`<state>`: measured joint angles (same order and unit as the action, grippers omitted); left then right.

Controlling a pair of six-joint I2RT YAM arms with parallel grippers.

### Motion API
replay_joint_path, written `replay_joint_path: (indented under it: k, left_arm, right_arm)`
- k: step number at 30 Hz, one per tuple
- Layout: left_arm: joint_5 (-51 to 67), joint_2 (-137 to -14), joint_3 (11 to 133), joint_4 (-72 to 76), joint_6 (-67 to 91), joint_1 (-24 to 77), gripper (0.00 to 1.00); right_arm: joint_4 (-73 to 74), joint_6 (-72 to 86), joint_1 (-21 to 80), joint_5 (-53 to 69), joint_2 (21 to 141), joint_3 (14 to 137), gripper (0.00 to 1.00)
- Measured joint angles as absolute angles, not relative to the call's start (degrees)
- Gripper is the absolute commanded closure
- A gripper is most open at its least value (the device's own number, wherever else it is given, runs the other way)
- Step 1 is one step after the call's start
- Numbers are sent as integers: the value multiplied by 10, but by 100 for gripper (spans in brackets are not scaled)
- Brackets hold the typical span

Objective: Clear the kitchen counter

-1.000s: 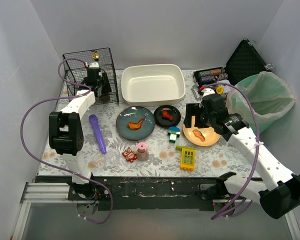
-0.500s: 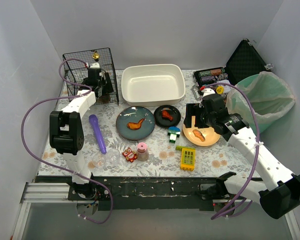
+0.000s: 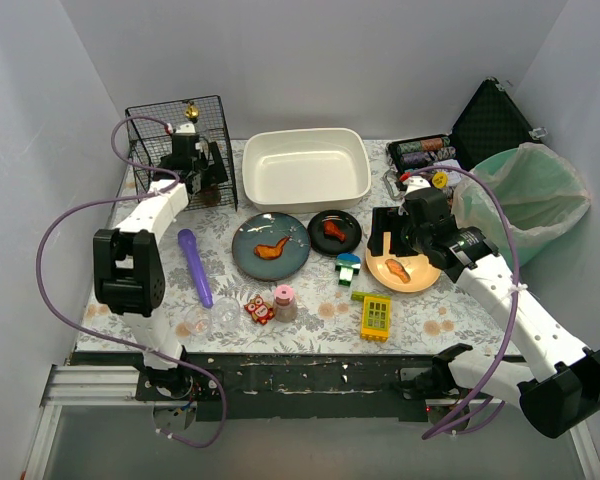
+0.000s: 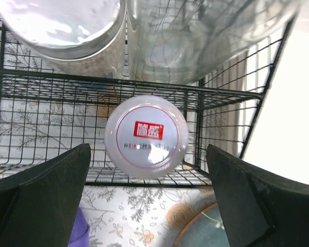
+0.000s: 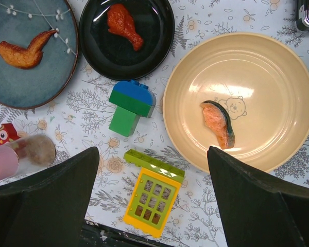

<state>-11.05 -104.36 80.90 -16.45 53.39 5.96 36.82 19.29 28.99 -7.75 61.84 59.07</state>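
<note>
The kitchen counter (image 3: 325, 312) fills the middle of the top view, and by the look of it most of the clearing is not yet done. At the right edge a bin lined with a green bag (image 3: 525, 195) stands open. The white basin (image 3: 305, 172) at upper centre holds nothing that shows. The wire basket (image 3: 145, 135) at upper left holds things, as does the open black case at upper right. In the left wrist view a white-lidded jar (image 4: 146, 136) stands upright inside the mesh, with clear containers (image 4: 62, 25) above it at the top of the frame.

Three dishes with food sit in the centre:
- a blue plate (image 3: 250, 262) with a fried wing (image 3: 273, 246)
- a black plate (image 3: 352, 238) with a drumstick (image 3: 333, 230)
- a beige plate (image 3: 420, 275) with a piece of salmon (image 3: 398, 268)

Smaller things lie lower in the frame:
- a purple utensil (image 3: 194, 266) at left
- clear cups (image 3: 212, 318)
- a yellow window block (image 3: 376, 317)
- a green-and-blue block (image 3: 348, 265)
- a pink-capped shaker (image 3: 284, 300) standing upright
- a red owl toy (image 3: 258, 309)

The left gripper (image 4: 148, 149) is at the basket with its jaws wide apart, the jar in line between them but not touched. The right gripper (image 5: 152, 149) hangs over the space between the beige plate and the blocks, its jaws also spread and holding nothing. I judge the task to be at an early stage, with nearly everything left to clear.
</note>
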Motion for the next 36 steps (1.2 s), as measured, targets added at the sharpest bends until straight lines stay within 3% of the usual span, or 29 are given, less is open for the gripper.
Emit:
replay_joint_path:
  k: [11, 24, 30, 36]
  left_arm:
    - [-95, -822, 727, -243, 597, 97, 2]
    - [-89, -662, 600, -380, 741, 409, 2]
    - [-119, -664, 586, -416, 816, 547, 2]
    - [-166, -707, 584, -451, 865, 623, 2]
  right_arm:
    - [372, 194, 290, -73, 618, 591, 9]
    - [380, 215, 290, -55, 590, 540, 10]
    - [379, 229, 294, -42, 584, 511, 10]
    - [378, 238, 295, -35, 568, 498, 10]
